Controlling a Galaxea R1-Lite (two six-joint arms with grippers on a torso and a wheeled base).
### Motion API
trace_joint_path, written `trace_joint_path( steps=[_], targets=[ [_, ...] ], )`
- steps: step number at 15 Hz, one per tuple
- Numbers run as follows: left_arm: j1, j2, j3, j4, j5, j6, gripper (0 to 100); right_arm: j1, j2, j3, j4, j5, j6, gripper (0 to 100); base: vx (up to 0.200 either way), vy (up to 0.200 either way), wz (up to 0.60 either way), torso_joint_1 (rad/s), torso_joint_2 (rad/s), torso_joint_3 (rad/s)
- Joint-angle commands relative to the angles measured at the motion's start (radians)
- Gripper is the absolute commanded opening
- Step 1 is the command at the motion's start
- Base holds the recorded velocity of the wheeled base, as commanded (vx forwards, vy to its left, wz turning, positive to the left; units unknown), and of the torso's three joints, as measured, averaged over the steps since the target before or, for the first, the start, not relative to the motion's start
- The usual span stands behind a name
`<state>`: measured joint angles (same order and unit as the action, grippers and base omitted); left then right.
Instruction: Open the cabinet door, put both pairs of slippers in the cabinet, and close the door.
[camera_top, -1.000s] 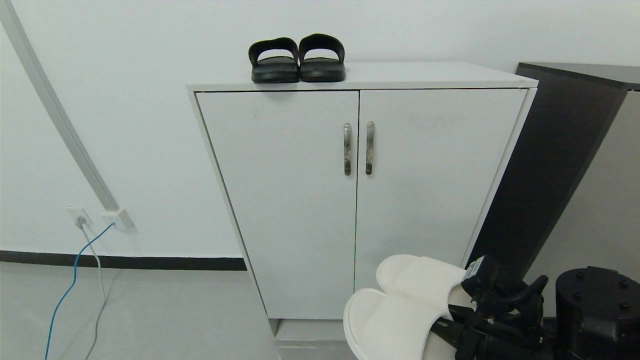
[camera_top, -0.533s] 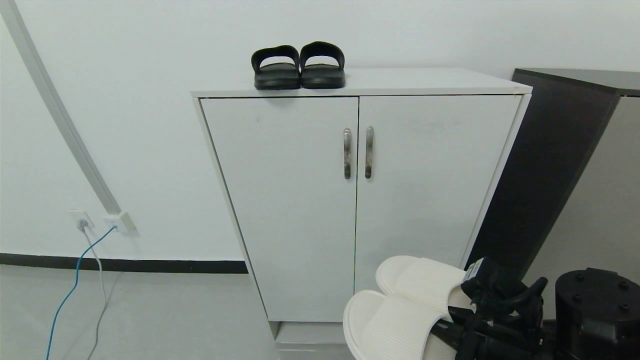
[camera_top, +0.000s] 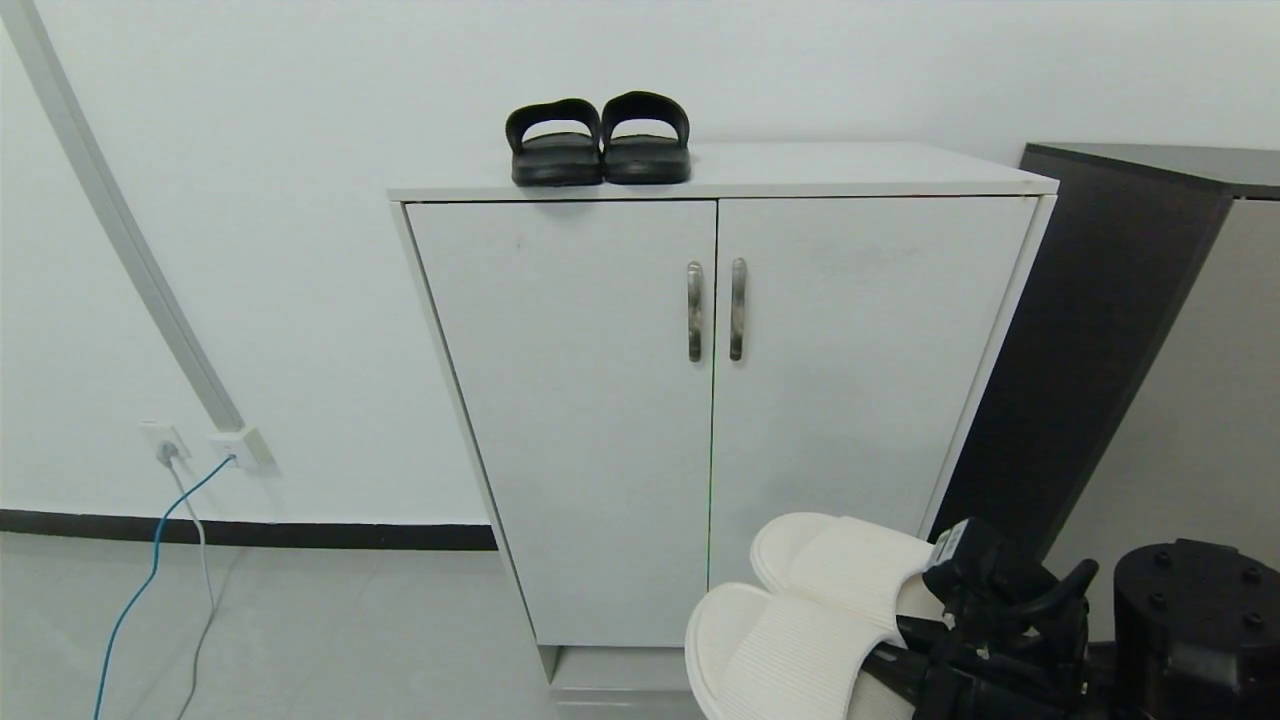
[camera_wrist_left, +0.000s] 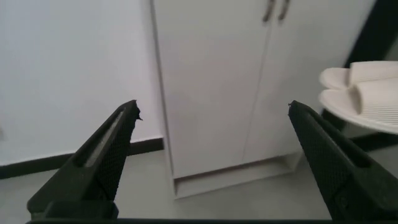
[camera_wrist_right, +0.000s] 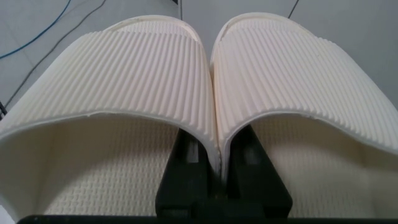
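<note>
White wall (camera_top: 250, 150) and grey floor (camera_top: 330, 630) frame a white two-door cabinet (camera_top: 570, 420), doors shut, in the head view. Black rubber slippers (camera_top: 598, 140) sit on the cabinet's top, and cream ribbed slippers (camera_top: 810, 610) hang low before its right door. Left wrist view: the left gripper (camera_wrist_left: 212, 111), spread wide and empty, faces the cabinet. Right wrist view: the right gripper (camera_wrist_right: 216, 163) pinches both cream slippers' inner edges together. Opening the door looks to be the step in hand; the free claw would need a metal handle (camera_top: 738, 308) next.

Dark unit (camera_top: 1100, 330) at far right; wall sockets (camera_top: 200, 440) low left, blue cable (camera_top: 140, 590) trailing to floor.
</note>
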<state>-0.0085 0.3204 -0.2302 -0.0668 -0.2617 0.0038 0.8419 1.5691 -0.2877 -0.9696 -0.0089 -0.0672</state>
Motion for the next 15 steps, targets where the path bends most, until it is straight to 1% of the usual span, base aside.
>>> trace_joint_path(
  steps=[1, 2, 3, 5, 8, 10, 11, 13, 15],
  targets=[
    [-0.014, 0.285, -0.086, -0.110, -0.126, 0.001, 100, 0.003, -0.003, 0.001, 0.000, 0.001, -0.003, 0, 0.000, 0.000, 0.00, 0.007, 0.12, 0.134],
    [-0.021, 0.315, -0.097, -0.134, -0.151, 0.001, 100, 0.003, -0.003, 0.001, 0.000, 0.001, -0.003, 0, 0.000, 0.000, 0.00, -0.002, 0.25, 0.124],
    [-0.041, 0.379, -0.132, -0.165, -0.179, 0.001, 100, 0.003, -0.001, 0.001, 0.000, 0.001, -0.003, 0, 0.000, 0.000, 0.00, 0.002, 0.16, 0.061],
    [-0.119, 0.490, -0.215, -0.169, -0.182, -0.004, 100, 0.005, 0.002, 0.001, 0.000, 0.003, -0.002, 0, 0.000, 0.000, 0.00, 0.005, 0.07, 0.034],
    [-0.211, 0.640, -0.368, -0.169, -0.179, -0.004, 100, 0.005, 0.005, 0.002, 0.000, 0.003, -0.002, 0, 0.000, 0.000, 0.00, 0.000, 0.00, 0.000],
    [-0.261, 0.715, -0.442, -0.169, -0.175, -0.004, 100, 0.005, 0.006, 0.002, 0.000, 0.003, -0.002, 0, 0.000, 0.000, 0.00, 0.000, 0.00, 0.000],
    [-0.275, 0.735, -0.457, -0.171, -0.174, -0.004, 100, 0.003, 0.005, 0.002, 0.000, 0.003, 0.000, 0, 0.000, 0.000, 0.00, 0.000, 0.00, 0.000],
    [-0.323, 0.830, -0.535, -0.171, -0.172, -0.005, 100, 0.003, 0.006, 0.001, 0.000, 0.003, 0.003, 0, 0.000, 0.000, 0.00, 0.000, 0.00, 0.000],
    [-0.358, 0.911, -0.603, -0.171, -0.172, -0.005, 100, 0.003, 0.006, 0.001, 0.000, 0.003, 0.003, 0, 0.000, 0.000, 0.00, 0.000, 0.00, 0.000]
  ],
)
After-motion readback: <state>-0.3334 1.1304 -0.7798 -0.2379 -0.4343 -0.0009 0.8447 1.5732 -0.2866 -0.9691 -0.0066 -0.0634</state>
